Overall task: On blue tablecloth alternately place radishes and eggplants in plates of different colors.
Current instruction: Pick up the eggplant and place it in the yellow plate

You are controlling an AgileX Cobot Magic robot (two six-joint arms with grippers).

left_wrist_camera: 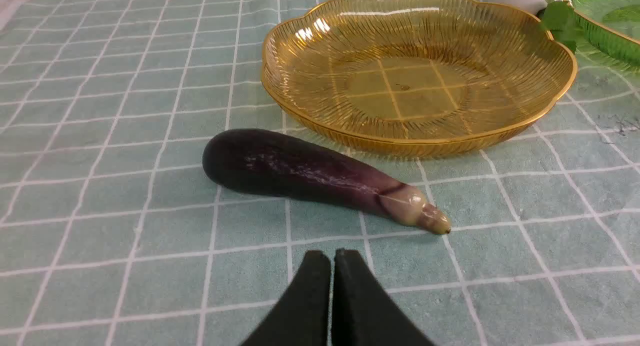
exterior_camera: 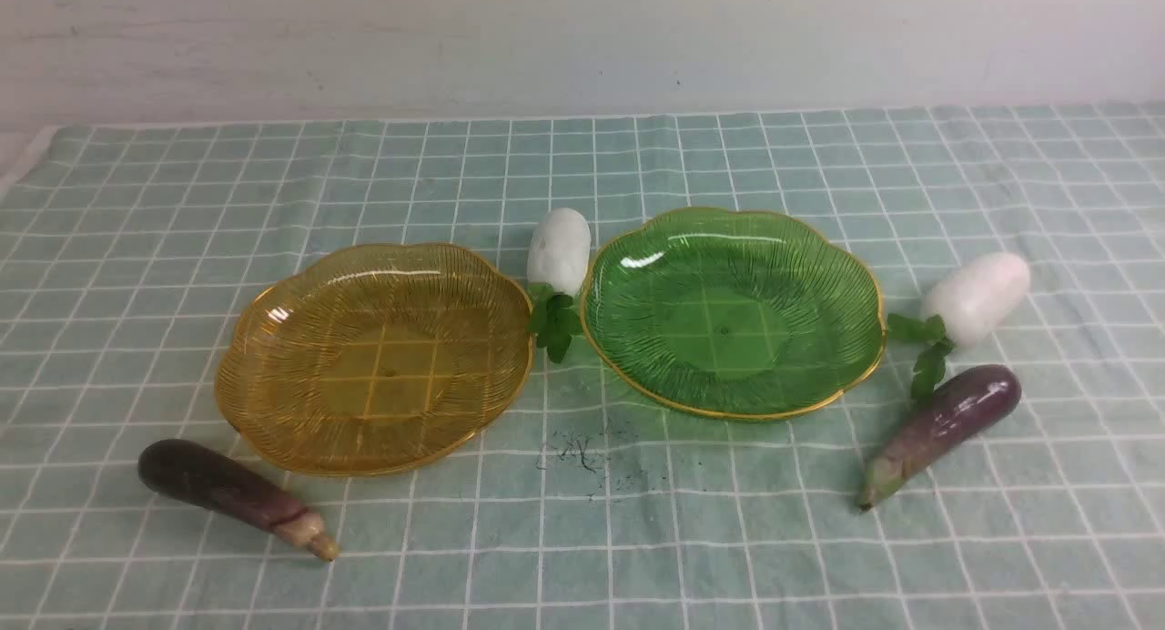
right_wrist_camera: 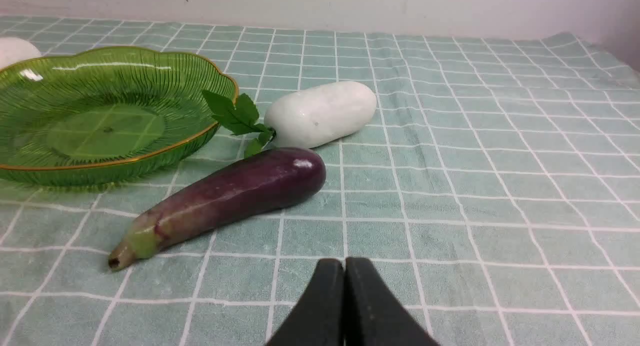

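On the blue tablecloth point(exterior_camera: 164, 248) stand an amber plate point(exterior_camera: 273, 339) and a green plate point(exterior_camera: 819, 275), both bare. One radish point(exterior_camera: 558, 248) lies between them at the back, its leaves toward me. The other radish point(exterior_camera: 976, 295) lies right of the green plate, above an eggplant point(exterior_camera: 947, 421). A second eggplant point(exterior_camera: 214, 489) lies in front of the amber plate. No arm shows in the front view. My left gripper point(left_wrist_camera: 332, 258) is shut and holds nothing, a little short of that eggplant point(left_wrist_camera: 310, 171). My right gripper point(right_wrist_camera: 344, 266) is shut, holding nothing, near the other eggplant point(right_wrist_camera: 235, 193) and radish point(right_wrist_camera: 322, 113).
A dark smudge point(exterior_camera: 578, 452) marks the cloth in front of the gap between the plates. A pale wall point(exterior_camera: 582, 38) rises behind the cloth's far edge. The cloth's left edge point(exterior_camera: 27, 161) shows at the back left.
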